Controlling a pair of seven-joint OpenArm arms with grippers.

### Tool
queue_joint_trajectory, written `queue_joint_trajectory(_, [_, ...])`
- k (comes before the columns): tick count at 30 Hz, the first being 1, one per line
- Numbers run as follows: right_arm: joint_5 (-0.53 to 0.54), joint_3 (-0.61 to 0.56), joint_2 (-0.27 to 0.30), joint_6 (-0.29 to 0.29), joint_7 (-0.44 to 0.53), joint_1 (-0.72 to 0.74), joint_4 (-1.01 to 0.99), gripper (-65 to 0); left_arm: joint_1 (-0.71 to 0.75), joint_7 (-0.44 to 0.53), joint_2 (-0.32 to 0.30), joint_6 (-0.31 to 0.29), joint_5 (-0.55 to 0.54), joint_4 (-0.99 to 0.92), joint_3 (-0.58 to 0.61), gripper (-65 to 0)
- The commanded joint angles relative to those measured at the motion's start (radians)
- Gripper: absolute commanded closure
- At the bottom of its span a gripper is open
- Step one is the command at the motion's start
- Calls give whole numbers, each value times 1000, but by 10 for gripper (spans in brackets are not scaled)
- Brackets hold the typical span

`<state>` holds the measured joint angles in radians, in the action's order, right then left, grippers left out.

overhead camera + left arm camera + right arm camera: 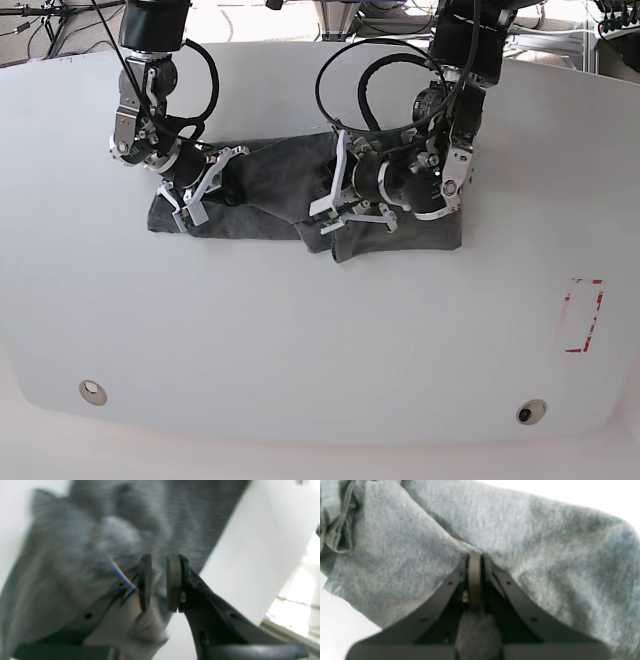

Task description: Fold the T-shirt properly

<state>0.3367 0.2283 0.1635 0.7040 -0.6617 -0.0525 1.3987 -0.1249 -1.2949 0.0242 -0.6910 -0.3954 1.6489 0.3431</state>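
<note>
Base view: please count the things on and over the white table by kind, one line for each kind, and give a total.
T-shirt, dark grey: 1
Robot hands, the left hand and the right hand: 2
Round fittings in the table: 2
Red rectangle mark: 1
Total: 6

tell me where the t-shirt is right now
In the base view the T-shirt lies bunched on the white table, toward the far edge and left of centre, between the two arms, the right hand pinching it.
</note>
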Motion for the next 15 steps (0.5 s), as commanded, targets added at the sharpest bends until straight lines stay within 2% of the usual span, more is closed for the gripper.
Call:
queue_joint_trajectory(1, [-47, 0, 6, -6, -54, 0, -2, -22, -42, -5, 9, -7, -12, -19, 60, -88])
queue_joint_trajectory(7, [-47, 0, 6, -6, -54, 1, -2, -22, -60, -35, 10, -7, -14, 4, 141, -88])
queue_joint_trajectory(12, [-47, 0, 6, -6, -54, 1, -2, -22, -52, -44, 4, -7, -12, 173, 96, -88])
queue_joint_trajectory(15, [-47, 0, 6, -6, -54, 1, -2, -22, -32, -44, -14, -7, -7, 251, 23, -88])
